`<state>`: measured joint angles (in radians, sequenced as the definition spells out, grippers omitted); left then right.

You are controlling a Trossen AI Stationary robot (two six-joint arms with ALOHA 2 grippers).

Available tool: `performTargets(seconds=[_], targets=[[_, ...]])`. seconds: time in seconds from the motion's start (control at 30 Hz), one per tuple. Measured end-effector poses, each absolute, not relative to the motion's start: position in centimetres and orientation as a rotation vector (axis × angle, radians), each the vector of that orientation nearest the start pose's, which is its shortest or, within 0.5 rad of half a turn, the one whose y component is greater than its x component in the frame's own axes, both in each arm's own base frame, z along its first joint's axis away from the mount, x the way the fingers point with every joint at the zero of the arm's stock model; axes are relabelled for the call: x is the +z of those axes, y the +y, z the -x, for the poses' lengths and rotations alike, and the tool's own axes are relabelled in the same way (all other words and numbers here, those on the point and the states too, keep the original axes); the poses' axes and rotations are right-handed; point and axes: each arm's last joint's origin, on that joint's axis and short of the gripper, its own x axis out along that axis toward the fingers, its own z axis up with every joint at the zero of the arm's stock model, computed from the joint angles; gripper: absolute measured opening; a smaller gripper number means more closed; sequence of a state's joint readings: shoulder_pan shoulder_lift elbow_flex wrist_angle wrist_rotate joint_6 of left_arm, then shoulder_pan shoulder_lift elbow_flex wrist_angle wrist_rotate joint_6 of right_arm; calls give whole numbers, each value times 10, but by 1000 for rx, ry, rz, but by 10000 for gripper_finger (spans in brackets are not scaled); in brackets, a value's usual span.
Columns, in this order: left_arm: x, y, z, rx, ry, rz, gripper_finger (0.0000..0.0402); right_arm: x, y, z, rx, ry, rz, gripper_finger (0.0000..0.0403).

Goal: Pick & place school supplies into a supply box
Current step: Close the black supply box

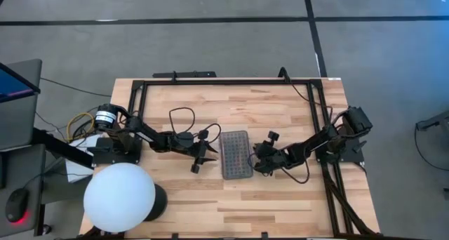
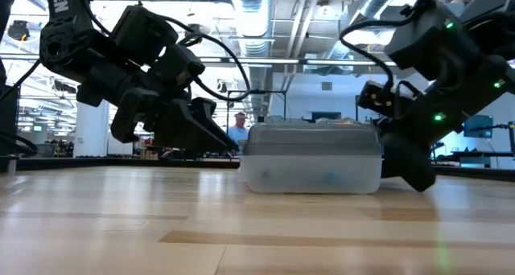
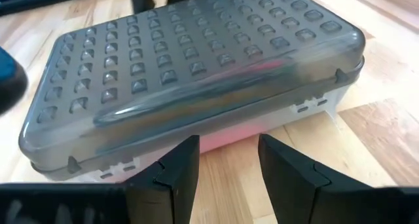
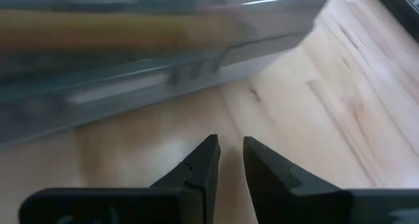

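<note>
Bare wooden table (image 2: 241, 235) fills the low view's front; behind it the supply box (image 2: 311, 157) sits lid up between both arms. From above, the box (image 1: 236, 154) lies mid-table, the left gripper (image 1: 198, 158) just beside one long side and the right gripper (image 1: 258, 163) beside the other. Left wrist view: fingers (image 3: 177, 171) apart, empty, facing the dotted lid. Right wrist view: fingers (image 4: 200, 165) slightly apart, empty, near the box wall
</note>
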<state>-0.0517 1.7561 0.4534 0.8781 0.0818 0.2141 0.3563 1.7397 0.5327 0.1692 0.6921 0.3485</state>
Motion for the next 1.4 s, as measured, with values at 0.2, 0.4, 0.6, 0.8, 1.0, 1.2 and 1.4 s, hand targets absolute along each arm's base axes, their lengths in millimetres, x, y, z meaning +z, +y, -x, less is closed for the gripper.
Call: performTargets(seconds=[0.2, 0.4, 0.6, 0.8, 1.0, 1.2, 1.4], targets=[[102, -17, -279, -167, 419, -161, 153, 78, 89, -238, -373, 817, 220, 70], [102, -15, -280, -129, 426, -135, 153, 81, 102, -241, -255, 763, 249, 70], [104, -10, -284, -82, 447, -60, 153, 84, 103, -245, -209, 738, 247, 71], [104, -3, -285, -16, 456, -14, 153, 84, 94, -249, -240, 737, 230, 71], [104, -1, -285, 36, 456, -23, 153, 85, 80, -255, -297, 737, 243, 71], [104, 1, -285, 94, 455, -36, 153, 85, 71, -258, -332, 736, 233, 71], [104, 9, -285, 129, 455, -31, 153, 87, 70, -260, -324, 717, 254, 71]])
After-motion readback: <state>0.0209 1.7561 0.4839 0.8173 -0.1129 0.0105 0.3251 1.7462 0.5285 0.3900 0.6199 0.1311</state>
